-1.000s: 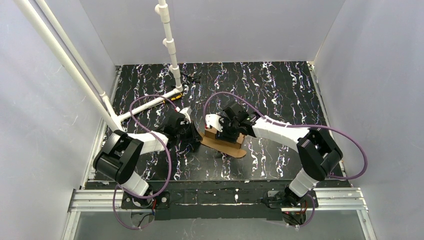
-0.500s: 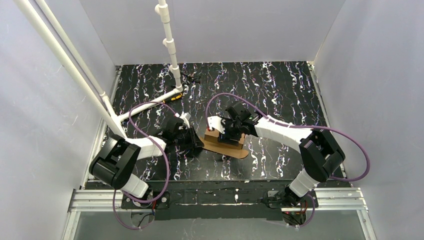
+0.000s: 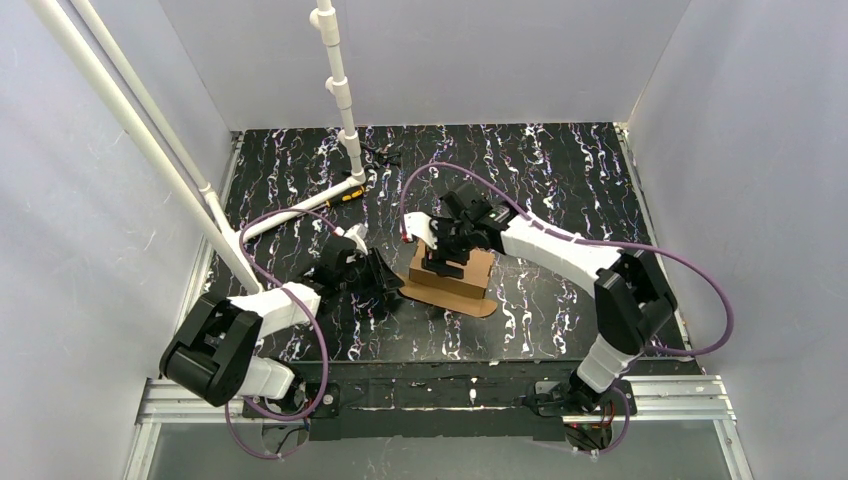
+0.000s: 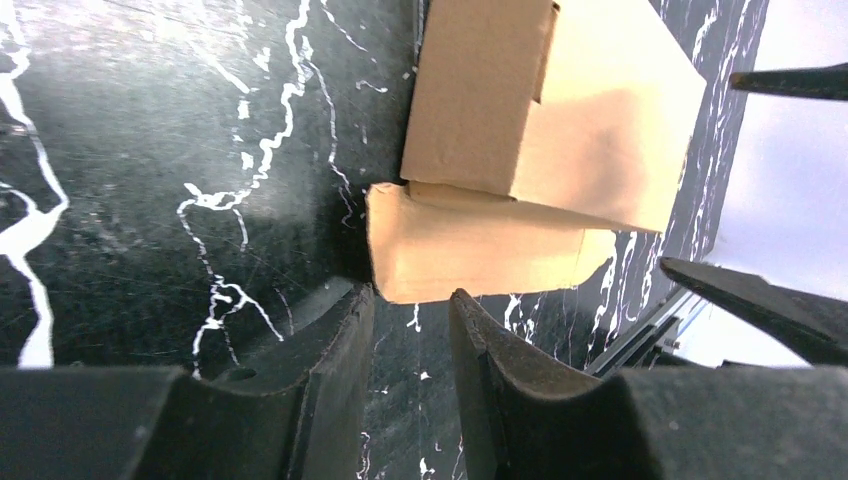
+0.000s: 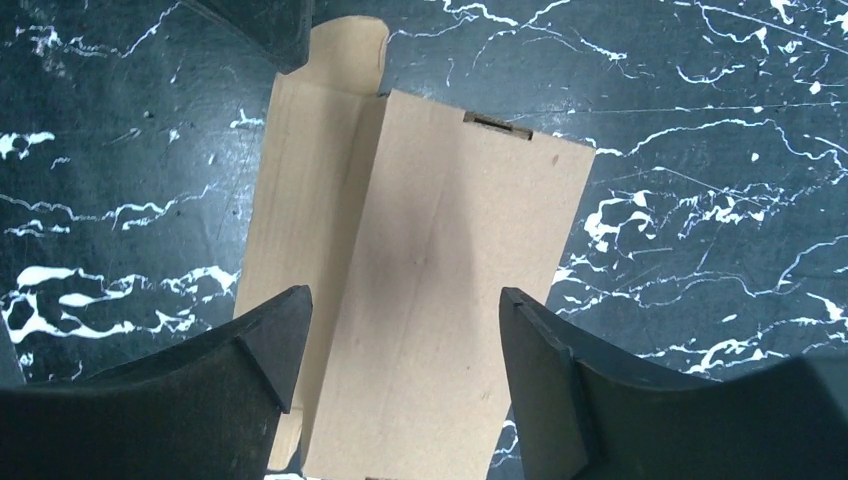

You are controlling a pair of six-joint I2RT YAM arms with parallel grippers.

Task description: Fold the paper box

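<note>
The paper box [image 3: 465, 283] is brown cardboard, partly folded, lying on the black marbled table [image 3: 560, 170] between the arms. Its raised body [image 4: 560, 120] sits on a flat rounded flap [image 4: 480, 262]. My left gripper [image 3: 388, 283] is low at the box's left end. Its jaws [image 4: 410, 296] are open by a narrow gap, their tips just short of the flap's edge, with nothing between them. My right gripper [image 3: 440, 262] hangs over the box's top panel [image 5: 450, 250]. Its jaws [image 5: 402, 298] are wide open and straddle the panel from above without touching it.
A white pipe frame [image 3: 345, 100] stands at the back left, with a pipe lying along the table [image 3: 290, 212]. A small black-and-orange tool [image 3: 346, 196] lies beside it. Grey walls close in three sides. A metal rail [image 3: 440, 395] runs along the near edge.
My left gripper has opened but stayed close to the box's flap. My right gripper has spread wider and lifted slightly, and more of the box top shows.
</note>
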